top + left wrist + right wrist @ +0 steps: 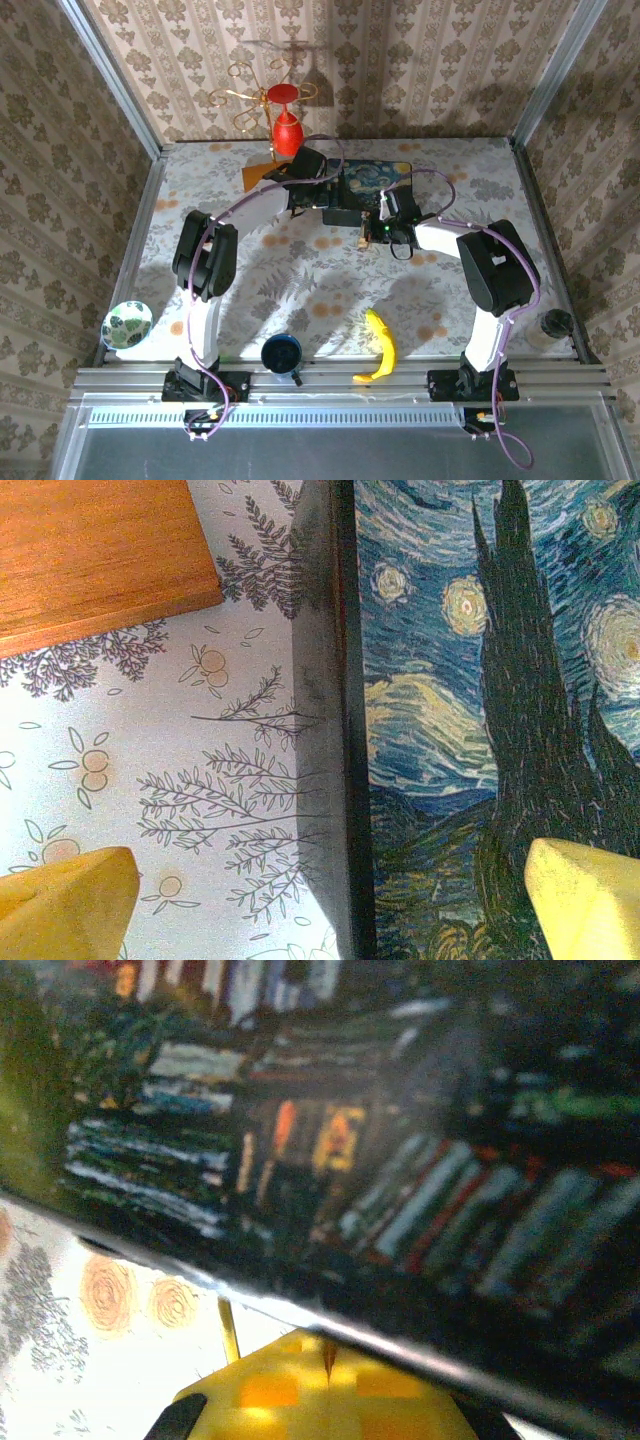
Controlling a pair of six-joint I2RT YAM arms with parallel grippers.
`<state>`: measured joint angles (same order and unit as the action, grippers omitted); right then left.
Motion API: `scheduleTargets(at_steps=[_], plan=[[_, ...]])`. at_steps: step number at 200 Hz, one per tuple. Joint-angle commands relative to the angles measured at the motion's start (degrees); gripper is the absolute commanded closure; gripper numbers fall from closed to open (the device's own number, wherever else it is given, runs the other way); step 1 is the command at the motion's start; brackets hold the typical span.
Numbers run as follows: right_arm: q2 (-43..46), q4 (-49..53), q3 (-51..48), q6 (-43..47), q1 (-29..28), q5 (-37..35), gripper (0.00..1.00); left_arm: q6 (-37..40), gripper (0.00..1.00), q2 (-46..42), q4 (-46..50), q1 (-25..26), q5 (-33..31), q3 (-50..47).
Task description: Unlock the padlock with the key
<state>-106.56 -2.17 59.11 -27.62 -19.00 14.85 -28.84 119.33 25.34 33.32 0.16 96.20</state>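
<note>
While the left pincer [330,880] hangs fully spread across the left rim of the blue painted-print box [372,185], one finger over the table [150,740], the other over the lid, gripping nothing, the right pincer [325,1360] is closed tight at the box's near wall. Too blurred to tell if anything's pinched. Padlock [360,238] sits just off the box's near side, mid-table, beside the right pincer. Wooden board [90,560] lies near the box's far-left corner.
</note>
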Motion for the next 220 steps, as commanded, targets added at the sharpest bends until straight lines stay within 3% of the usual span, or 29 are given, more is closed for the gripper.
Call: scheduleTargets(at_steps=[1, 59, 176, 220], plan=[[1.8, -5.6, -2.0, -8.7, 0.9, 4.0, 1.0, 0.5, 0.0, 0.7, 0.8, -0.1, 0.2, 1.3], [4.9, -8.3, -4.1, -15.8, 1.1, 7.1, 1.0, 0.8, 0.0, 0.9, 0.3, 0.0, 0.0, 1.8], [9.1, -5.3, -6.4, -27.7, 1.7, -0.5, 1.0, 3.0, 0.0, 1.6, -1.2, 3.0, -3.7, 0.9], [11.6, -5.9, -11.1, -31.9, 1.8, -4.7, 1.0, 7.0, 0.0, 3.5, 1.9, 5.4, -10.1, 2.8]])
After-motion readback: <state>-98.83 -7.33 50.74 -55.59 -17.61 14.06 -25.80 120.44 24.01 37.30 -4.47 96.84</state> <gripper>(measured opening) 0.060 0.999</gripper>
